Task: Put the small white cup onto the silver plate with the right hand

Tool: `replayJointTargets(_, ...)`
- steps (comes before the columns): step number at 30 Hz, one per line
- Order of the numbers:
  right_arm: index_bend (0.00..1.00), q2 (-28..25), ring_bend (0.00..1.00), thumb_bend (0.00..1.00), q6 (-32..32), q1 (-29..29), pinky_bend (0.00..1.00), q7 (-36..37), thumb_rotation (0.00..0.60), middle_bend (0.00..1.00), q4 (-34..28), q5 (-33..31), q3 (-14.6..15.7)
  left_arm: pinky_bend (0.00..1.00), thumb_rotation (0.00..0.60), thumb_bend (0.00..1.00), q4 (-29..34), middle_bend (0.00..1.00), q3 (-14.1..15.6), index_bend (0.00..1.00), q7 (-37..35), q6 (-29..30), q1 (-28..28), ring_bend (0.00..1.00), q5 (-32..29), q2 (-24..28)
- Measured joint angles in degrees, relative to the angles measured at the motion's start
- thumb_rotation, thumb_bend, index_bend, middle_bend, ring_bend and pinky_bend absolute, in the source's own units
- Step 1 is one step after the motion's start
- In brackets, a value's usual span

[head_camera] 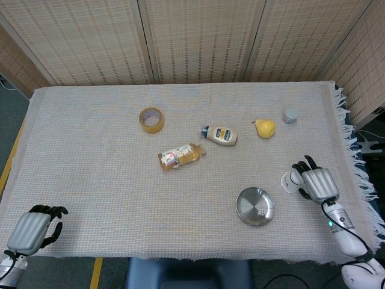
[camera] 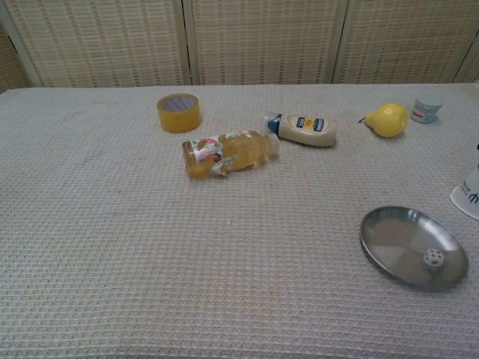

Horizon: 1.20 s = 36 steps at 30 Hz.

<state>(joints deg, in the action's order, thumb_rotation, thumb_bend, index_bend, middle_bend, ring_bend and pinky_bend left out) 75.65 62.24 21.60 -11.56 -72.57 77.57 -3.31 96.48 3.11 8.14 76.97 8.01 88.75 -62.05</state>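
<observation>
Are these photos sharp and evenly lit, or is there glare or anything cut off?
Head view: sharp, soft even light, faint shadows. Chest view: the silver plate shows only a dull sheen, no harsh glare; the small white cup is cut off by the right edge.

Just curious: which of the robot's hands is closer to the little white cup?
Right. The right hand is at the white cup; the left hand sits far across the table at the opposite near corner.

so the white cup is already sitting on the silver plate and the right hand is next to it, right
Not quite. The small white cup is not on the silver plate; it lies on the tablecloth to the right of the plate, apart from it. The right hand is indeed right beside the cup. The head view shows this. The only thing on the plate is a small white die.
</observation>
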Motion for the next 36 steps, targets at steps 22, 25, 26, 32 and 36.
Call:
replayJointTargets(22, 0.46, 4.88, 0.32, 0.15, 2.95, -0.05, 0.72, 7.66, 0.6, 0.39, 7.77, 2.9, -0.25, 0.3, 0.6, 0.51, -0.23, 0.44, 0.26, 0.38, -0.27, -0.54, 0.41, 0.37, 0.13, -0.21)
replayJointTargets(25, 0.54, 5.43, 0.37, 0.15, 4.4, -0.36, 0.74, 8.44, 0.6, 0.44, 8.97, 3.71, -0.34, 0.3, 0.6, 0.51, -0.2, 0.44, 0.28, 0.38, -0.2, -0.57, 0.41, 0.37, 0.08, -0.19)
replayJointTargets(26, 0.55, 5.51, 0.38, 0.15, 4.6, -0.42, 0.74, 8.54, 0.6, 0.44, 9.17, 3.85, -0.36, 0.3, 0.6, 0.51, -0.19, 0.44, 0.29, 0.38, -0.14, -0.57, 0.41, 0.37, 0.06, -0.2)
replayJointTargets(32, 0.55, 5.48, 0.39, 0.15, 5.72, -0.61, 0.75, 9.9, 0.6, 0.44, 9.29, 4.52, -0.58, 0.3, 0.6, 0.51, 0.09, 0.44, 0.38, 0.38, 0.37, -0.79, 0.4, 0.37, -0.19, -0.13)
replayJointTargets(36, 0.55, 4.52, 0.39, 0.15, 7.17, -0.63, 0.75, 10.85, 0.6, 0.44, 6.85, 5.74, -0.65, 0.3, 0.6, 0.51, 0.32, 0.44, 0.38, 0.38, 0.71, -0.95, 0.42, 0.37, -0.47, -0.07)
